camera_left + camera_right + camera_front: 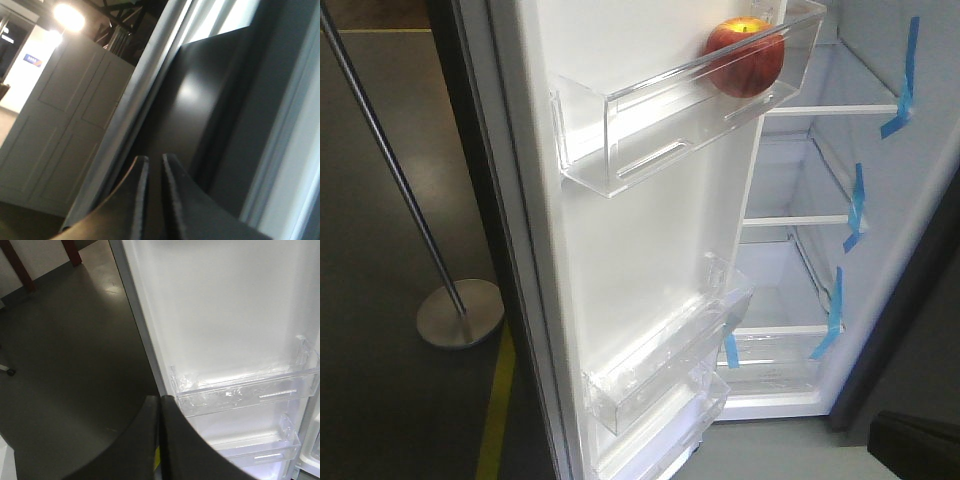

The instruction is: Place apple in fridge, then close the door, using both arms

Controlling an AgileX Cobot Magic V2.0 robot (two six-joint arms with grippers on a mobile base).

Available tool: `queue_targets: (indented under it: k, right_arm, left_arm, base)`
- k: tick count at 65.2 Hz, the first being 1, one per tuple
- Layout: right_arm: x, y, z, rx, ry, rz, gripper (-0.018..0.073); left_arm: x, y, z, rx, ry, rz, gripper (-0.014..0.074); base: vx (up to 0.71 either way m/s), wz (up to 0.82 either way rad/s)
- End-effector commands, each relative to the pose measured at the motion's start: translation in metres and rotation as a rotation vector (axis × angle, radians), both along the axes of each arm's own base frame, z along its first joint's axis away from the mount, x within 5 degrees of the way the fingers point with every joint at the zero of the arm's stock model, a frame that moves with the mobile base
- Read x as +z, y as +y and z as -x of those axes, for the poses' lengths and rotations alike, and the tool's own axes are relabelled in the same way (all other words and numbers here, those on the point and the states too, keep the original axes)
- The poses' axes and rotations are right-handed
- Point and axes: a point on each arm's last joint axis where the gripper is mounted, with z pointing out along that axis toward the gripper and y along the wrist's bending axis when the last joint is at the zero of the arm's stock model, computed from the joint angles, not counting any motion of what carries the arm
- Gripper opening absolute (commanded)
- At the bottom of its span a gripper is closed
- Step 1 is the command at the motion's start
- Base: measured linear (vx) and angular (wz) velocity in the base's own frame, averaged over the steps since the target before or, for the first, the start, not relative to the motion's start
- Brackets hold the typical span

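Apple (pixel 745 57) sits in the top clear bin (pixel 620 150) on the door (pixel 640 250), at the bin's end nearest the fridge (pixel 780 280) cavity. It shows in neither wrist view, so it is well apart from both grippers, and from the lower bins ahead I judge it above the right one.

Left gripper (pixel 154 200): jaws drawn together with only a thin slit between them, nothing held. Just ahead of its tips is a dark glossy panel, which I take for the door's outer face. Can't tell if it is touching.

Right gripper (pixel 159 440): jaws pressed together, empty. The door's white inner face and two lower bins (pixel 240 392) lie ahead and to its right, bare floor (pixel 75 365) to its left.

Step in hand, as I read it: placing is done, the door stands wide open, closing is what remains.

Next move calls for:
- left gripper flat against the outer face, pushing the door round toward the cavity
- right arm drawn back out of the door's swing first, or it gets pinched
- a slow swing, since the apple is loose in a shallow bin and could roll
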Motion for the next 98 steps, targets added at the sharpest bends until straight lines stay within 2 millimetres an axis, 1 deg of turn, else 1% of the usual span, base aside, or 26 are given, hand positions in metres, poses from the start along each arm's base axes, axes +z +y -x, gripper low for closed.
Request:
queue_targets:
  k: [1,7,8,14,17,21,30,36,40,48,53,60,64,73,85,92,98]
  right_arm:
    - [0.011,0.0,-0.003,-0.024,-0.039,-0.05,-0.0003]
    - [0.011,0.0,-0.002,-0.023,-0.038,-0.053,-0.0003]
    - [0.011,0.0,-0.002,-0.023,-0.038,-0.053,-0.0003]
    - [0.011,0.0,-0.002,-0.023,-0.038,-0.053,-0.0003]
    - [0.011,0.0,-0.003,-0.024,-0.039,-0.053,-0.0003]
    - [0.011,0.0,-0.003,-0.024,-0.039,-0.053,-0.0003]
    - [0.011,0.0,-0.003,-0.024,-0.039,-0.053,-0.0003]
    - [0.011,0.0,-0.003,-0.024,-0.039,-0.053,-0.0003]
    - [0.011,0.0,-0.003,-0.024,-0.039,-0.053,-0.0003]
    - [0.011,0.0,-0.003,-0.024,-0.039,-0.053,-0.0003]
    - [0.011,0.0,-0.002,-0.023,-0.038,-0.053,-0.0003]
    - [0.011,0.0,-0.003,-0.024,-0.039,-0.053,-0.0003]
    - [0.012,0.0,-0.003,-0.025,-0.04,-0.053,-0.0003]
    - [0.013,-0.001,-0.004,-0.039,-0.06,-0.05,-0.0003]
    - [0.014,-0.003,-0.006,-0.064,-0.079,-0.057,-0.0003]
    - [0.016,-0.004,-0.008,-0.09,-0.098,-0.063,-0.0003]
    - [0.018,-0.006,-0.01,-0.117,-0.119,-0.073,-0.0003]
  left_arm:
    - [0.03,-0.004,-0.026,-0.064,-0.058,0.104,0.0174]
    - [0.041,-0.006,-0.054,-0.12,-0.043,0.208,0.0251]
    - [0.041,-0.007,-0.061,-0.128,-0.034,0.223,0.0268]
    - [0.046,-0.01,-0.083,-0.194,-0.039,0.324,0.0323]
    - [0.046,-0.012,-0.097,-0.231,-0.039,0.371,0.0346]
    - [0.047,-0.015,-0.11,-0.265,-0.042,0.389,0.0356]
    - [0.049,-0.023,-0.144,-0.312,-0.015,0.333,0.0356]
    - [0.054,-0.027,-0.163,-0.345,-0.006,0.338,0.0356]
    - [0.053,-0.03,-0.178,-0.362,0.008,0.338,0.0356]
    - [0.052,-0.036,-0.199,-0.426,0.037,0.348,0.0356]
    - [0.051,-0.042,-0.208,-0.488,0.053,0.349,0.0356]
    - [0.049,-0.051,-0.213,-0.596,0.085,0.32,0.0356]
    - [0.046,-0.056,-0.213,-0.647,0.108,0.303,0.0356]
    - [0.04,-0.064,-0.208,-0.722,0.134,0.203,0.0356]
    - [0.042,-0.079,-0.193,-0.911,0.087,0.121,0.0356]
    - [0.044,-0.093,-0.181,-1.035,0.057,0.093,0.0356]
    - [0.044,-0.11,-0.168,-1.15,0.039,0.059,0.0356]
  base:
    - [0.0,0.0]
    - [0.0,0.0]
    - [0.0,0.0]
    - [0.0,0.0]
    - [0.0,0.0]
    - [0.0,0.0]
    - [0.0,0.0]
    - [0.0,0.0]
    - [0.0,0.0]
    - [0.0,0.0]
    - [0.0,0.0]
    - [0.0,0.0]
    - [0.0,0.0]
    - [0.0,0.0]
    - [0.0,0.0]
    - [0.0,0.0]
    - [0.0,0.0]
